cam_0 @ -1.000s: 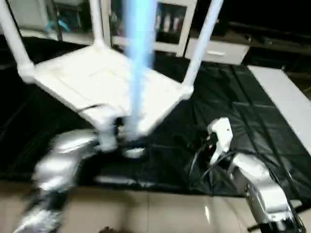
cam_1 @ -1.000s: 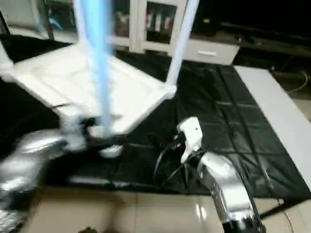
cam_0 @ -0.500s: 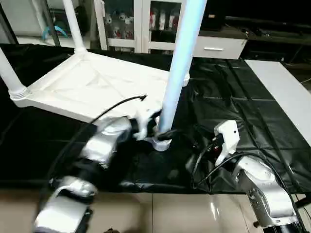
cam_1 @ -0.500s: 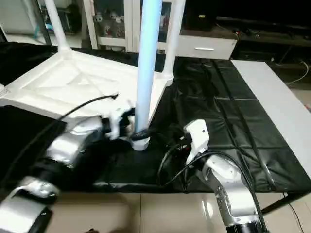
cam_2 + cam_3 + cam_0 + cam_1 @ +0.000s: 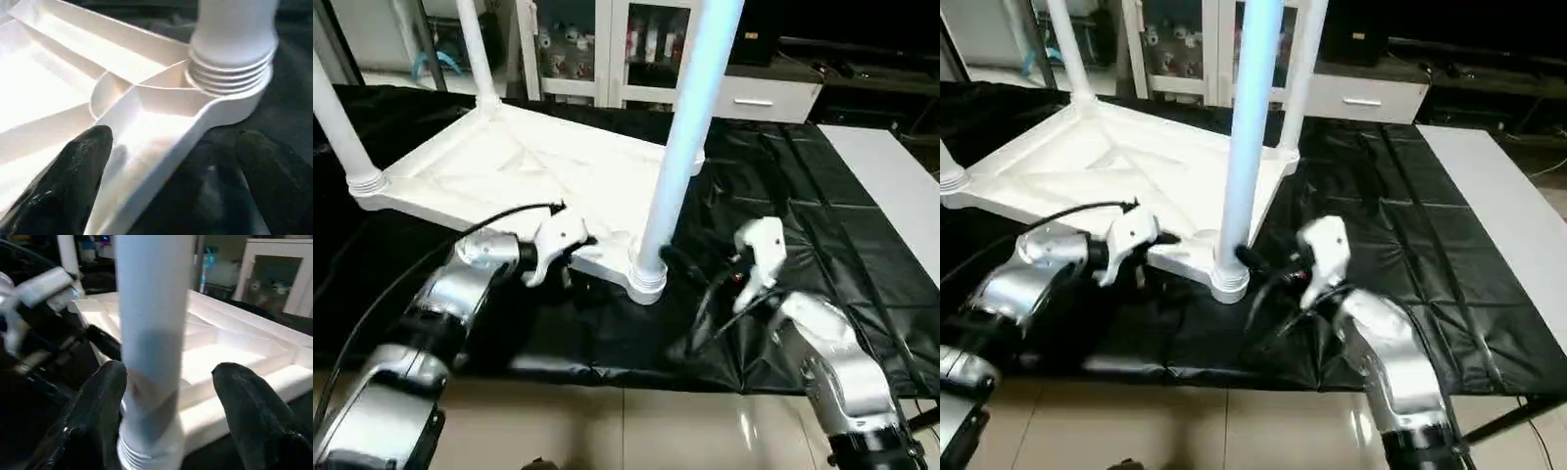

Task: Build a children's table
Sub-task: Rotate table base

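- White plastic tabletop lay upside down on the black-covered bench, ribbed side up, with four legs standing in its corner sockets.
- Near leg rose from the corner socket closest to the robot; threaded collar showed at the joint, so I judged it possibly not fully seated.
- Left fingers stood wide, straddling the tabletop's edge rib next to that socket, gripping nothing.
- Right fingers stood partly open on either side of the near leg, gaps visible on both sides; not clamped.
- Risk: with neither gripper holding, a nudge from either arm could tip or loosen the leg if it was loose.
- Risk: closing the right fingers off-centre could push the leg sideways and cock it in the socket.
- Risk: the left fingers could drag the edge and slide the tabletop across the slick cover.
- Right arm's cable hung near the socket; a snag looked possible.
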Robot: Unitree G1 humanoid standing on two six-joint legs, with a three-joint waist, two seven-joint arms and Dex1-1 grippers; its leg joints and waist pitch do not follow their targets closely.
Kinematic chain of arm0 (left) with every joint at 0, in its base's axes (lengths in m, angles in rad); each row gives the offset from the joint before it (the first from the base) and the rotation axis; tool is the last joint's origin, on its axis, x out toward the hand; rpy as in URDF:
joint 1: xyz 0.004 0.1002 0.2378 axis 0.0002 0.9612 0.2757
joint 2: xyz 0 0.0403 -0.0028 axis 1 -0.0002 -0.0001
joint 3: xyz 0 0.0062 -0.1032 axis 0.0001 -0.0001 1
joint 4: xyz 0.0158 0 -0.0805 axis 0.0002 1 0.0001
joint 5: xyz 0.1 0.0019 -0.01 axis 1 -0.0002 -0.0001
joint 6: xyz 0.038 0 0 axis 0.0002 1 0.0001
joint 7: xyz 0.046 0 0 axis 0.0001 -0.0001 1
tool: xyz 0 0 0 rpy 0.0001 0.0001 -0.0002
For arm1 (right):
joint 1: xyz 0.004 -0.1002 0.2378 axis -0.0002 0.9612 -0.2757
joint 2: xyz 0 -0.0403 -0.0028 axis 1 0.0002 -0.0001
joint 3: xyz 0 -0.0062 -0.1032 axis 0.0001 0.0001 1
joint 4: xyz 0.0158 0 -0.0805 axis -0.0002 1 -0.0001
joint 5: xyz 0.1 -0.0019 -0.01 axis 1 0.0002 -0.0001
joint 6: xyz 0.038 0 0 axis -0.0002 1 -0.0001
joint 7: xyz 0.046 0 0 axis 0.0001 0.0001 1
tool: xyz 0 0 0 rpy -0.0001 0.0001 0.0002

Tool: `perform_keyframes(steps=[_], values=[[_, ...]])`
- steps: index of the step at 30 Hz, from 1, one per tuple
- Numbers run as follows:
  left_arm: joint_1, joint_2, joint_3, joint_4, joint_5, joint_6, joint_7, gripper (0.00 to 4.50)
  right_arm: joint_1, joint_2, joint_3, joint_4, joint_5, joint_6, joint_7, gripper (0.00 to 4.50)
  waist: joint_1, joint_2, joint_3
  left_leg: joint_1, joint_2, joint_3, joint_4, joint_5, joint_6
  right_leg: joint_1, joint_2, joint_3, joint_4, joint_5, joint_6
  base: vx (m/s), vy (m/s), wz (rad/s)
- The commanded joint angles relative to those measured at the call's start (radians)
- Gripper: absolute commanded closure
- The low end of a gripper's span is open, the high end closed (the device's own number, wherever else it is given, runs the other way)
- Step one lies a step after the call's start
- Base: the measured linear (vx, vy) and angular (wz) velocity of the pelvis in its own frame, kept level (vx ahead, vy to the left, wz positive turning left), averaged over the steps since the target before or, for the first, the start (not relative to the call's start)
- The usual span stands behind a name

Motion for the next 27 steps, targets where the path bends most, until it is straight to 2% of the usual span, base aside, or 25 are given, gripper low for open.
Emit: perform_keyframes(steps=[1, 3, 4, 5, 6, 10, 11, 15, 16, 17, 18, 19, 20, 21, 22, 23, 27], values=[[-0.024, -0.014, -0.029, 0.024, 0.034, -0.022, 0.023, 0.04, -0.04, 0.009, 0.011, 0.027, -0.007, -0.005, 0.002, 1.35, -0.001, 0.013, -0.069, 0.007, 0.011, 0.003, -0.065, -0.231, -0.008, 0.047, -0.042, 0.037, -0.058, -0.133, -0.188, 0.0, 0.0, 0.0], [-0.032, -0.022, -0.04, 0.05, 0.053, -0.033, 0.0, 0.04, -0.085, 0.025, 0.017, 0.086, -0.042, -0.018, -0.026, 1.35, -0.001, 0.012, -0.069, 0.007, 0.01, 0.003, -0.064, -0.227, -0.009, 0.048, -0.043, 0.037, -0.058, -0.129, -0.195, 0.0, 0.0, 0.0], [-0.032, -0.022, -0.04, 0.05, 0.053, -0.033, 0.0, 0.04, -0.085, 0.025, 0.017, 0.086, -0.042, -0.018, -0.026, 1.35, -0.004, 0.017, -0.069, 0.006, 0.009, 0.004, -0.065, -0.23, -0.015, 0.047, -0.042, 0.037, -0.059, -0.128, -0.2, 0.0, 0.0, 0.0], [-0.032, -0.021, -0.054, 0.059, 0.064, -0.036, -0.03, 0.04, -0.123, 0.035, 0.016, 0.142, -0.074, -0.032, -0.06, 1.35, -0.001, 0.016, -0.07, 0.009, 0.01, 0.004, -0.064, -0.232, -0.018, 0.047, -0.044, 0.038, -0.059, -0.126, -0.202, 0.0, 0.0, 0.0], [-0.029, -0.018, -0.061, 0.058, 0.066, -0.034, -0.047, 0.04, -0.139, 0.039, 0.014, 0.164, -0.08, -0.039, -0.068, 1.35, -0.003, 0.022, -0.07, 0.007, 0.009, 0.003, -0.065, -0.233, -0.022, 0.047, -0.044, 0.038, -0.057, -0.125, -0.204, 0.0, 0.0, 0.0], [-0.005, 0.007, -0.093, 0.011, 0.06, 0.018, -0.136, 0.04, -0.196, 0.04, 0.012, 0.239, -0.095, -0.058, -0.077, 1.35, -0.005, 0.021, -0.068, 0.012, 0.012, 0.002, -0.068, -0.276, -0.033, 0.046, -0.045, 0.038, -0.06, -0.166, -0.209, 0.0, 0.0, 0.0], [0.007, 0.021, -0.107, -0.018, 0.056, 0.047, -0.176, 0.04, -0.218, 0.037, 0.011, 0.271, -0.098, -0.069, -0.073, 1.35, -0.005, 0.019, -0.065, 0.012, 0.012, 0.003, -0.069, -0.286, -0.033, 0.046, -0.045, 0.038, -0.061, -0.184, -0.208, 0.0, 0.0, 0.0], [0.055, 0.068, -0.132, -0.123, 0.042, 0.156, -0.275, 0.04, -0.29, 0.029, 0.005, 0.374, -0.107, -0.111, -0.044, 1.35, -0.008, 0.022, -0.064, 0.013, 0.013, 0.003, -0.07, -0.291, -0.036, 0.043, -0.044, 0.039, -0.061, -0.194, -0.215, 0.0, 0.0, 0.0], [0.067, 0.081, -0.136, -0.143, 0.043, 0.171, -0.291, 0.04, -0.305, 0.03, 0.004, 0.397, -0.109, -0.121, -0.037, 1.35, -0.012, 0.009, -0.063, 0.01, 0.011, 0.006, -0.069, -0.289, -0.033, 0.044, -0.04, 0.039, -0.061, -0.198, -0.212, 0.0, 0.0, 0.0], [0.077, 0.09, -0.137, -0.157, 0.045, 0.181, -0.3, 0.04, -0.317, 0.032, 0.004, 0.418, -0.109, -0.131, -0.031, 1.35, -0.009, 0.016, -0.067, 0.012, 0.012, 0.005, -0.068, -0.278, -0.03, 0.043, -0.046, 0.041, -0.057, -0.198, -0.213, 0.0, 0.0, 0.0], [0.089, 0.102, -0.138, -0.175, 0.048, 0.193, -0.305, 0.04, -0.33, 0.034, 0.007, 0.443, -0.112, -0.141, -0.025, 1.35, -0.009, 0.018, -0.067, 0.011, 0.013, 0.005, -0.067, -0.273, -0.03, 0.044, -0.046, 0.041, -0.057, -0.189, -0.217, 0.0, 0.0, 0.0], [0.101, 0.112, -0.137, -0.193, 0.049, 0.209, -0.307, 0.04, -0.341, 0.036, 0.01, 0.462, -0.114, -0.151, -0.02, 1.35, -0.01, 0.013, -0.067, 0.015, 0.014, 0.008, -0.066, -0.268, -0.027, 0.039, -0.041, 0.039, -0.059, -0.167, -0.227, 0.0, 0.0, 0.0], [0.112, 0.119, -0.133, -0.204, 0.052, 0.21, -0.299, 0.04, -0.352, 0.04, 0.014, 0.481, -0.114, -0.158, -0.011, 1.35, -0.01, 0.01, -0.065, 0.01, 0.012, 0.007, -0.067, -0.262, -0.024, 0.043, -0.04, 0.038, -0.055, -0.157, -0.228, 0.0, 0.0, 0.0], [0.121, 0.122, -0.125, -0.209, 0.058, 0.19, -0.274, 0.04, -0.362, 0.043, 0.021, 0.5, -0.116, -0.167, -0.004, 1.35, -0.009, 0.007, -0.066, 0.01, 0.013, 0.007, -0.067, -0.262, -0.022, 0.044, -0.042, 0.037, -0.055, -0.161, -0.227, 0.0, 0.0, 0.0], [0.121, 0.107, -0.099, -0.198, 0.056, 0.147, -0.218, 0.04, -0.371, 0.048, 0.028, 0.516, -0.116, -0.176, 0.002, 1.35, -0.01, 0.008, -0.066, 0.01, 0.013, 0.006, -0.067, -0.261, -0.021, 0.044, -0.042, 0.037, -0.054, -0.163, -0.226, 0.0, 0.0, 0.0], [0.116, 0.085, -0.072, -0.187, 0.044, 0.121, -0.17, 0.04, -0.375, 0.052, 0.03, 0.523, -0.115, -0.182, 0.003, 1.35, -0.009, 0.004, -0.066, 0.01, 0.013, 0.008, -0.066, -0.256, -0.015, 0.044, -0.043, 0.038, -0.056, -0.169, -0.221, 0.0, 0.0, 0.0], [0.105, 0.053, -0.031, -0.213, -0.003, 0.104, -0.151, 0.04, -0.377, 0.062, 0.031, 0.527, -0.114, -0.191, 0.015, 1.35, -0.005, 0.002, -0.068, 0.008, 0.014, 0.008, -0.064, -0.224, -0.009, 0.045, -0.044, 0.037, -0.051, -0.138, -0.225, 0.0, 0.0, 0.0]])
